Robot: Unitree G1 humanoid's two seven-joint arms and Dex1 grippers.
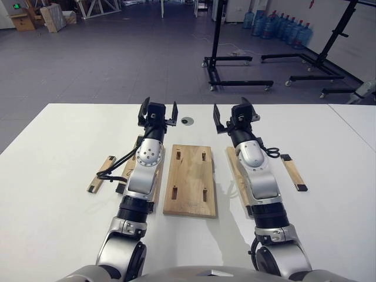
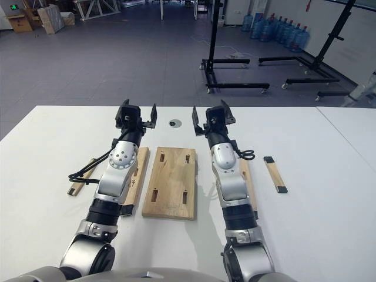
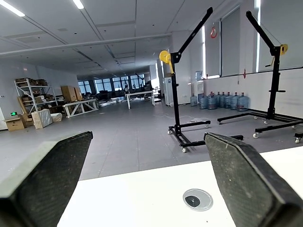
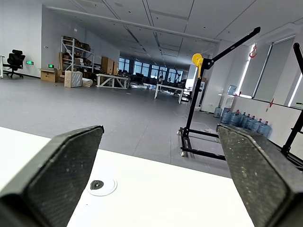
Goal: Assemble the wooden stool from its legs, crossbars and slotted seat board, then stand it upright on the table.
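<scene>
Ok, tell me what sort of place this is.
Probably a warehouse-style workshop or test hall: black wheeled stands on the open floor, a row of water jugs, and shelving with cardboard boxes.

No writing can be read; the green lit sign [image 1: 16, 6] at the upper left is too small.

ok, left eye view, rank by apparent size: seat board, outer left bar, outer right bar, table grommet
1. seat board
2. left bar and right bar: look alike, not ranked
3. grommet, though farthest from camera
</scene>
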